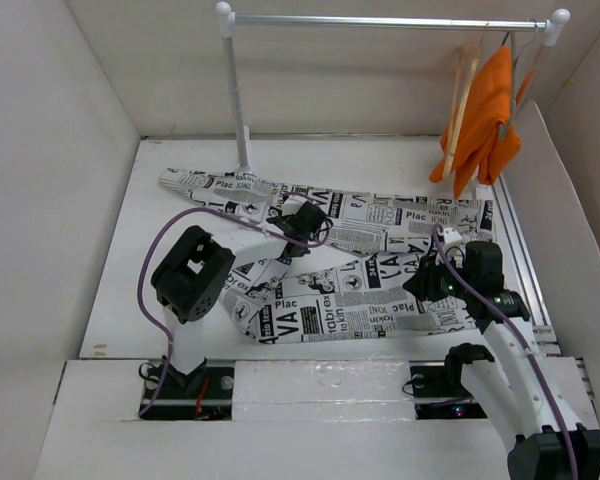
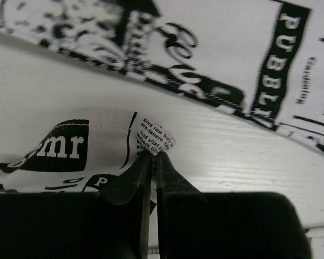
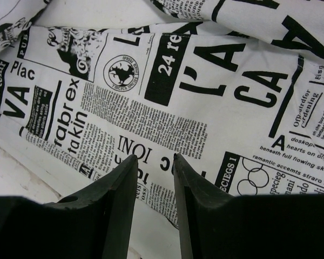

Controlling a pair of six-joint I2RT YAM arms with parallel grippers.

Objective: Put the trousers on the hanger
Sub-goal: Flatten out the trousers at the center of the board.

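- Hardly begun, by my reading: the trousers (image 1: 360,265) lie sprawled across the middle of the table (image 1: 130,235), and no part of them is on the hanger (image 1: 462,95).
- The hanger hangs from the rail (image 1: 380,20) toward 1 o'clock in the top view, just beside the orange garment (image 1: 485,110) and well apart from both arms.
- Left gripper (image 2: 153,155): jaws pressed together on a small raised pinch of trouser fabric (a first grasp, it seems), near 11 o'clock of the cloth's middle.
- Right gripper (image 3: 154,162): jaws a little apart over the printed cloth toward 3 o'clock, with nothing between them.
- Left to do: lifting the cloth, carrying it and draping it over the hanger.
- The trousers are soft, thin white cloth with black newsprint that creases and folds readily. The hanger is rigid pale wood, and the rail is a smooth metal tube.
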